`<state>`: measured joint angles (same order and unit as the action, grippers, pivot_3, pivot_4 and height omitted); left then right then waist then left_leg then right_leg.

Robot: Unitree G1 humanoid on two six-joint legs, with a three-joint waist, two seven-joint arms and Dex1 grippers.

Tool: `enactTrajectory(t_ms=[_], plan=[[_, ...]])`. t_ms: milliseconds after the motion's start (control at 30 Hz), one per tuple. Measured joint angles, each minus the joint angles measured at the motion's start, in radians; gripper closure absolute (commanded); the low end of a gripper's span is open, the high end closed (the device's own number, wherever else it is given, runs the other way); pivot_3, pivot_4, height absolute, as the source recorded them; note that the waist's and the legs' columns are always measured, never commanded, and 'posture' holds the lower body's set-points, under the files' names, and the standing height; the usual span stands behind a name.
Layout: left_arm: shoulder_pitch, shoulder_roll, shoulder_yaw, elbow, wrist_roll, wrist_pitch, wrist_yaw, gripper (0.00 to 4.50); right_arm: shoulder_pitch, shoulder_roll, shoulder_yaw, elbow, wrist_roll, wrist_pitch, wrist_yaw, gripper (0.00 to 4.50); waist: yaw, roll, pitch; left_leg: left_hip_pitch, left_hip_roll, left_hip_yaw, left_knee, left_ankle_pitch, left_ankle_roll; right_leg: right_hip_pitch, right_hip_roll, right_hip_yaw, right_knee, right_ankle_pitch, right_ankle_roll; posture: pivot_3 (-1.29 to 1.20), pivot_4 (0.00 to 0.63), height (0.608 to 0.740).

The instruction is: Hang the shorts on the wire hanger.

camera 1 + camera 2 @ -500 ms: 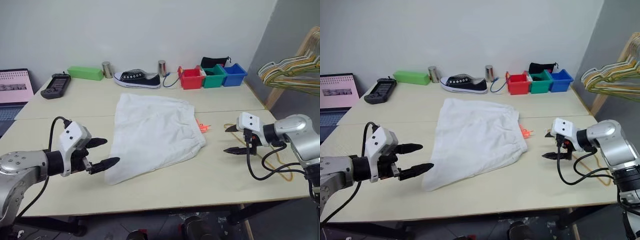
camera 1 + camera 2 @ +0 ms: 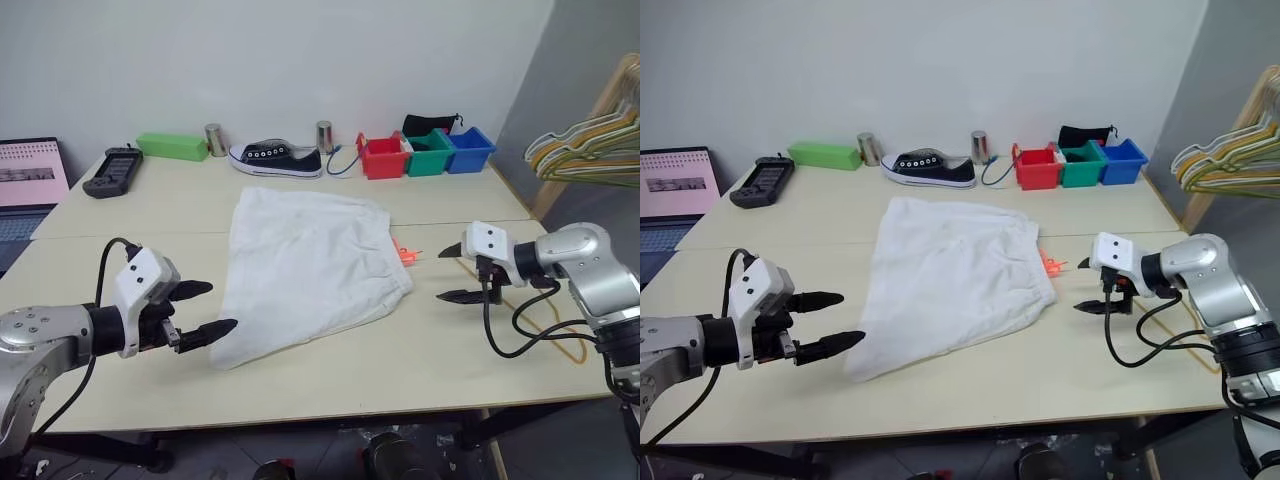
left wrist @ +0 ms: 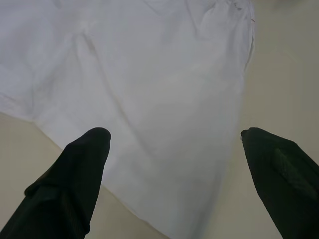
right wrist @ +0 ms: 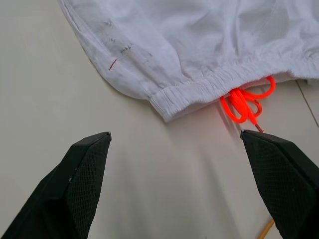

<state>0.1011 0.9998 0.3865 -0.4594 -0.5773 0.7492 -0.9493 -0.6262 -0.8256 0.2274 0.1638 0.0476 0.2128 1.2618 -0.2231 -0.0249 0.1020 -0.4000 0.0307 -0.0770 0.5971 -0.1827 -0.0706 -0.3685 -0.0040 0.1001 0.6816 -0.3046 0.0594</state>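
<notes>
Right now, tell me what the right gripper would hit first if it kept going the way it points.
Probably bare table, then the shorts at their waistband, by the orange drawstring. The right gripper is open; depth is uncertain.

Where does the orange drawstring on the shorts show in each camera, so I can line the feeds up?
Left eye: orange drawstring, right of centre, at the shorts' waistband.
Right eye, same spot.
Left wrist: none among the white fabric here.
Right wrist, upper right, under the waistband.
Shared landmark: the waistband hem.
</notes>
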Motion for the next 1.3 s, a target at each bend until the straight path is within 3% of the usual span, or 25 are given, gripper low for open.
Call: enactTrajectory(t_ms=[133,400,667,767,867,1133,1300], plan=[[0.082,-0.024,-0.11,-0.06,0.076,-0.06,0.024,0.0,-0.034,0.078,0.064,0.061,-0.069,-0.14,-0.034,0.09,-0.003,0.004,-0.002,0.0,0.0,0.001,0.0,0.0,0.0,0.0,0.0,0.001,0.0,0.0,0.0,-0.12,0.008,0.74],[0.091,-0.102,-0.308,-0.005,0.266,-0.209,0.112,0.0,-0.149,0.161,0.204,0.359,-0.264,-0.537,-0.1,0.09,0.003,0.004,-0.004,0.001,0.0,0.0,0.002,0.0,0.0,0.002,0.0,0.0,0.0,0.001,0.001,-0.11,0.011,0.74],[0.09,-0.138,-0.371,0.124,0.371,-0.348,0.132,0.0,-0.267,0.206,0.284,0.614,-0.443,-0.765,-0.236,0.09,0.003,0.004,-0.005,0.004,0.0,-0.001,0.002,0.0,0.0,0.007,0.0,0.0,0.001,0.002,-0.002,-0.1,0.012,0.74],[0.085,-0.146,-0.381,0.159,0.379,-0.394,0.127,0.49,-0.285,0.239,0.289,0.673,-0.465,-0.797,-0.258,0.58,0.004,0.005,-0.005,0.011,0.0,-0.001,0.002,0.0,0.0,0.013,0.0,0.0,0.001,0.001,-0.002,-0.1,0.012,0.74],[0.074,-0.152,-0.389,0.188,0.386,-0.421,0.12,1.17,-0.302,0.273,0.3,0.72,-0.482,-0.813,-0.274,1.34,0.002,0.005,-0.005,0.018,0.0,-0.001,0.002,0.0,0.0,0.019,0.0,0.0,0.001,-0.002,-0.005,-0.1,0.008,0.74],[0.046,-0.152,-0.402,0.235,0.404,-0.451,0.104,3.11,-0.329,0.287,0.305,0.765,-0.499,-0.837,-0.283,3.52,0.002,0.005,-0.005,0.019,0.0,-0.002,0.002,0.001,0.002,0.019,0.0,0.0,0.001,0.0,-0.006,-0.11,0.009,0.74],[0.022,-0.152,-0.405,0.269,0.419,-0.47,0.086,4.08,-0.329,0.288,0.305,0.772,-0.498,-0.837,-0.283,4.5,0.002,0.005,-0.005,0.018,0.0,-0.002,0.002,0.001,0.002,0.019,0.0,0.0,0.001,0.0,-0.006,-0.11,0.014,0.74]])
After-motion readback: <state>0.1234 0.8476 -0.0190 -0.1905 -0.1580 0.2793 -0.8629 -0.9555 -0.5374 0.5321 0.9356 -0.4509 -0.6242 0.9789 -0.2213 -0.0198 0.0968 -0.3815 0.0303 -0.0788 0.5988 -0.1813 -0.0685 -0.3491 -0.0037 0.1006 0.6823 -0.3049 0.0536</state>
